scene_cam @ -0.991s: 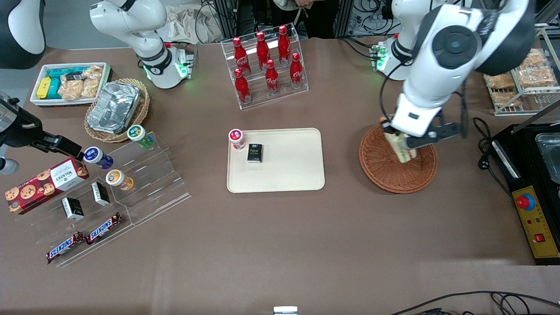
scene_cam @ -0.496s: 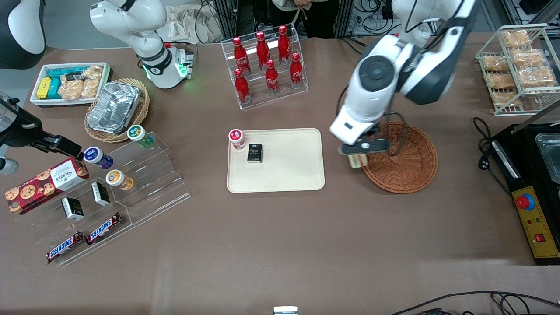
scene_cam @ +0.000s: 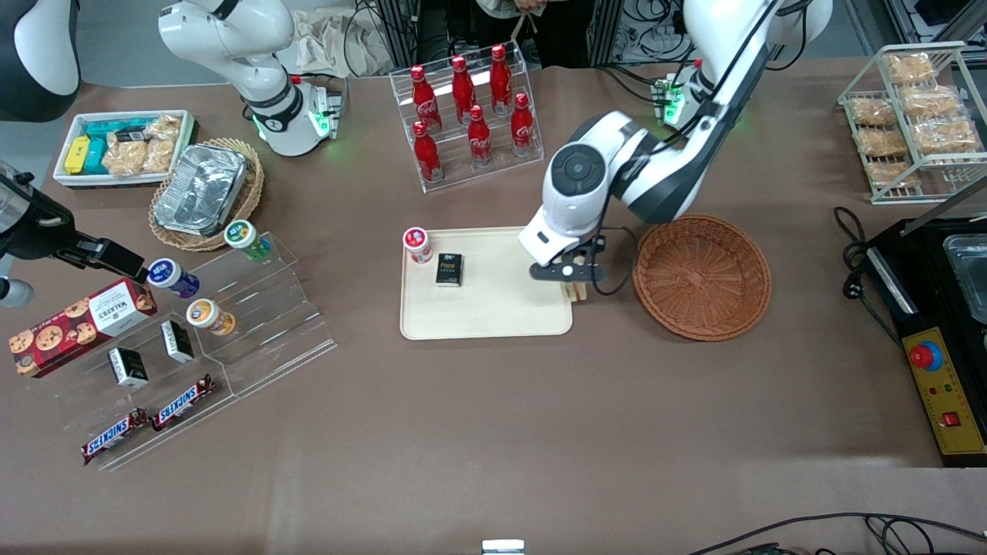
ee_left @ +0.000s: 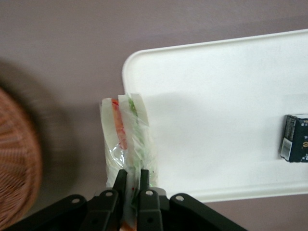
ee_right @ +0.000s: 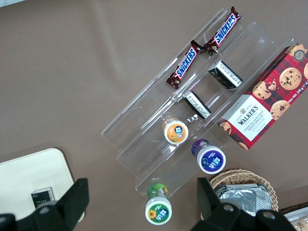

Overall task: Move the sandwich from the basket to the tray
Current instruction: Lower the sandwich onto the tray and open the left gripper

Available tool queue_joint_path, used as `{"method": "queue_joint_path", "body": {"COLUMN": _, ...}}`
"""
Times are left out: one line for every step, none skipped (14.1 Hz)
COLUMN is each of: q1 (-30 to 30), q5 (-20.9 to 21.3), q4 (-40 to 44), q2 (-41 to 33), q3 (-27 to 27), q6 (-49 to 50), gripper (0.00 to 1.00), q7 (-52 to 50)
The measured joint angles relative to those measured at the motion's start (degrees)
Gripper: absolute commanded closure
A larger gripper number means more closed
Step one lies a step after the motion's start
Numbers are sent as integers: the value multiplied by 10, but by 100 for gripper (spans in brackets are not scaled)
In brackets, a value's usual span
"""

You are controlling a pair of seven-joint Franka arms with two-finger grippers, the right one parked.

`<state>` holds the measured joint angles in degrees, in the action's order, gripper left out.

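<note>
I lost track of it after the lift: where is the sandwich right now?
The sandwich hangs in the gripper, its jaws shut on it, above the tray edge nearest the basket.

Left arm — reaching out from its base, elbow bent, wrist angled downward. Gripper [scene_cam: 572, 284] — raised off the table, pointing down, black fingers [ee_left: 120, 185] drawn close together, pinching a held item.
</note>
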<state>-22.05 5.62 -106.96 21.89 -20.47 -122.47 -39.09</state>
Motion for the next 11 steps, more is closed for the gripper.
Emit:
{"method": "queue_joint_path", "body": {"q1": -1, "q5": 0, "q4": -8, "q2": 11, "q3": 0, "q6": -26, "gripper": 100, "q7": 0}}
{"method": "queue_joint_path", "body": {"q1": -2, "q5": 0, "q4": -17, "q2": 20, "q3": 0, "q6": -49, "gripper": 100, "q7": 0}}
{"method": "queue_joint_path", "body": {"q1": -2, "q5": 0, "q4": -24, "q2": 25, "q3": 0, "q6": -65, "gripper": 100, "q7": 0}}
{"method": "queue_joint_path", "body": {"q1": -3, "q5": 0, "q4": -28, "q2": 29, "q3": 0, "q6": -74, "gripper": 100, "q7": 0}}
{"method": "queue_joint_path", "body": {"q1": -3, "q5": 0, "q4": -29, "q2": 31, "q3": 0, "q6": -80, "gripper": 100, "q7": 0}}
{"method": "queue_joint_path", "body": {"q1": -3, "q5": 0, "q4": -30, "q2": 31, "q3": 0, "q6": -84, "gripper": 100, "q7": 0}}
{"method": "queue_joint_path", "body": {"q1": -3, "q5": 0, "q4": -30, "q2": 31, "q3": 0, "q6": -87, "gripper": 100, "q7": 0}}
{"method": "queue_joint_path", "body": {"q1": -4, "q5": 0, "q4": -30, "q2": 31, "q3": 0, "q6": -90, "gripper": 100, "q7": -1}}
{"method": "queue_joint_path", "body": {"q1": -6, "q5": 0, "q4": -30, "q2": 31, "q3": 0, "q6": -93, "gripper": 98, "q7": -2}}
{"method": "queue_joint_path", "body": {"q1": -8, "q5": 0, "q4": -30, "q2": 31, "q3": 0, "q6": -96, "gripper": 80, "q7": -4}}
{"method": "queue_joint_path", "body": {"q1": -10, "q5": 0, "q4": -31, "q2": 32, "q3": 0, "q6": -98, "gripper": 62, "q7": -7}}
